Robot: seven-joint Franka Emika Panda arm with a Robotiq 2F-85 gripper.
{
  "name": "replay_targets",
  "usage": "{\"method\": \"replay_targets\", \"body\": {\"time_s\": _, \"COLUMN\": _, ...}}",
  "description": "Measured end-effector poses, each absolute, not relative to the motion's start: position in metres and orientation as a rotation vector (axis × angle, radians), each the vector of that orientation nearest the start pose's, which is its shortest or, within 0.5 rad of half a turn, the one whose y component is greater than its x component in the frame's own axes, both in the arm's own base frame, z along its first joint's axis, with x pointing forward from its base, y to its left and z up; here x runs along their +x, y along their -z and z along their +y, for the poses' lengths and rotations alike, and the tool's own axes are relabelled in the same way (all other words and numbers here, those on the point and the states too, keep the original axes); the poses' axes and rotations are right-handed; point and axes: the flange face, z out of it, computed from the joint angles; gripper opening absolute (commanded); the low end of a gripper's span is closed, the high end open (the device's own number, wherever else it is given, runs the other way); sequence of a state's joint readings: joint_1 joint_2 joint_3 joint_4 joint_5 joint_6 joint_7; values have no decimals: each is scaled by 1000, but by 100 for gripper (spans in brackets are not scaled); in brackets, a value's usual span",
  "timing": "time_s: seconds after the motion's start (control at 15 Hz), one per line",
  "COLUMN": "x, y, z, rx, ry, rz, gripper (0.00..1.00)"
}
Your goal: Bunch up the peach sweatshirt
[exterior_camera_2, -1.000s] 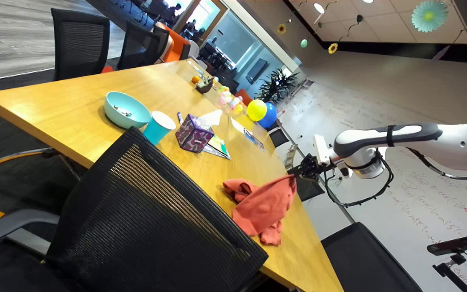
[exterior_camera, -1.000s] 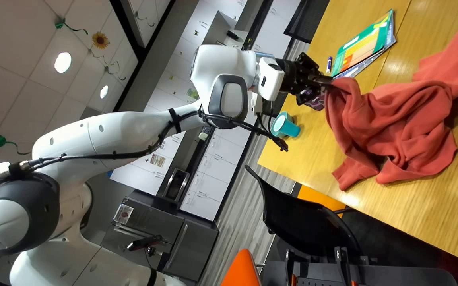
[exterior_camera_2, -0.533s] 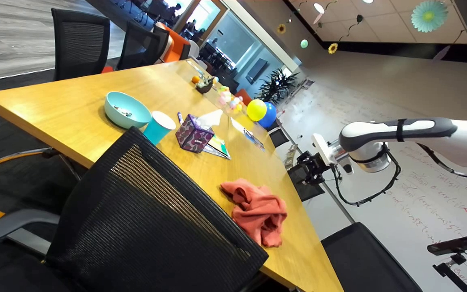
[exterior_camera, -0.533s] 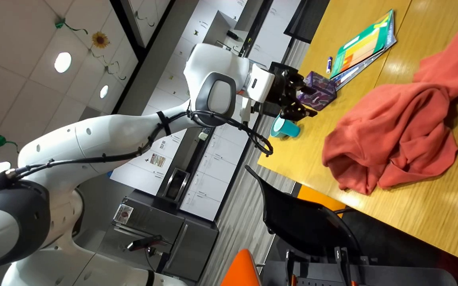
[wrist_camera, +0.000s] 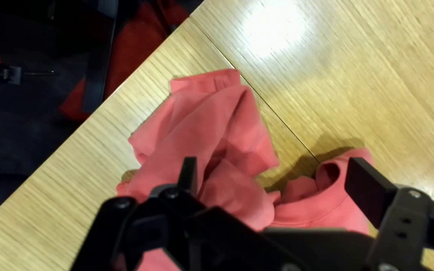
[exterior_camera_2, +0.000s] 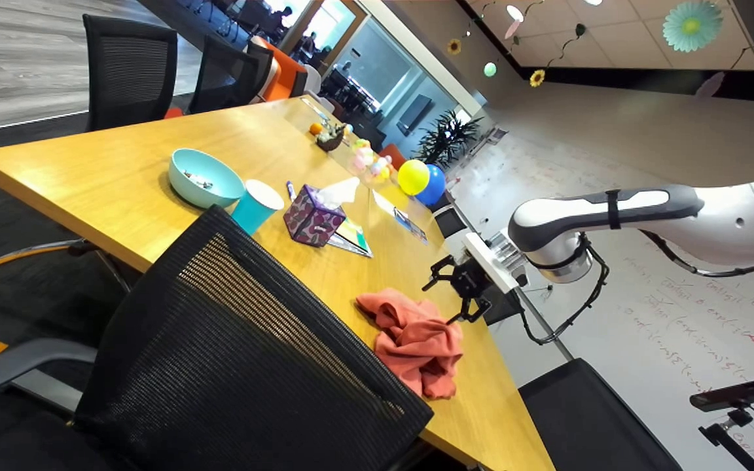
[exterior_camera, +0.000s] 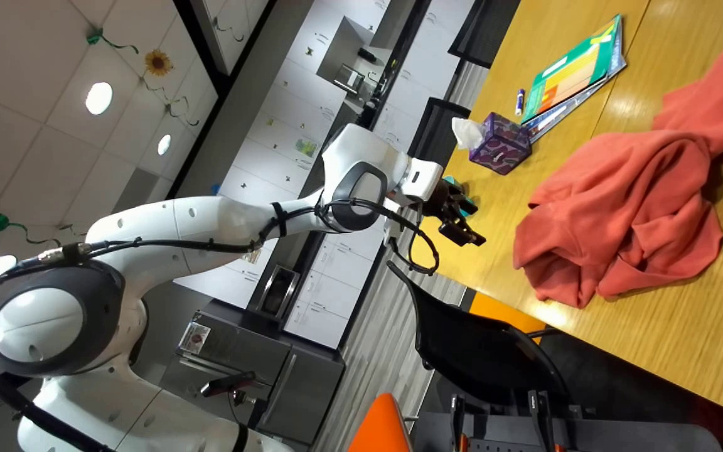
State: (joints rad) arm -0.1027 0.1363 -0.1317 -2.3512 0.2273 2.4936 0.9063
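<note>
The peach sweatshirt [exterior_camera: 625, 213] lies in a crumpled heap on the wooden table, with one part stretching away past the frame's edge. In an exterior view the same sweatshirt [exterior_camera_2: 416, 340] looks compact and folded over itself. My gripper [exterior_camera_2: 439, 304] hangs above the table near it, fingers spread wide and holding nothing. From the wrist view, folds of the sweatshirt [wrist_camera: 198, 124] and a round, collar-like opening show below the open gripper [wrist_camera: 277, 180]. The gripper's own body covers the lower part of the garment there.
A purple tissue box [exterior_camera_2: 313, 216], a teal cup [exterior_camera_2: 256, 206] and a teal bowl [exterior_camera_2: 207, 176] share the table. Booklets [exterior_camera: 578, 63] and a marker [exterior_camera: 519, 102] lie beyond the tissue box. A black mesh chair [exterior_camera_2: 239, 347] stands against the table edge.
One second ago the gripper pinched a raised edge of the sweatshirt. It has let go, opened wide and shifted position; the lifted fabric has dropped onto the heap.
</note>
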Motion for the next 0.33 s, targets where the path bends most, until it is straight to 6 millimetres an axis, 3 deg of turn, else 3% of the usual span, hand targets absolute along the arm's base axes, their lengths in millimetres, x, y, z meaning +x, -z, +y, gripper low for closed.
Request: {"method": "replay_targets", "body": {"time_s": 0.33, "x": 498, "y": -270, "z": -118, "rx": -2414, "ry": -59, "rz": 1829, "gripper": 100}}
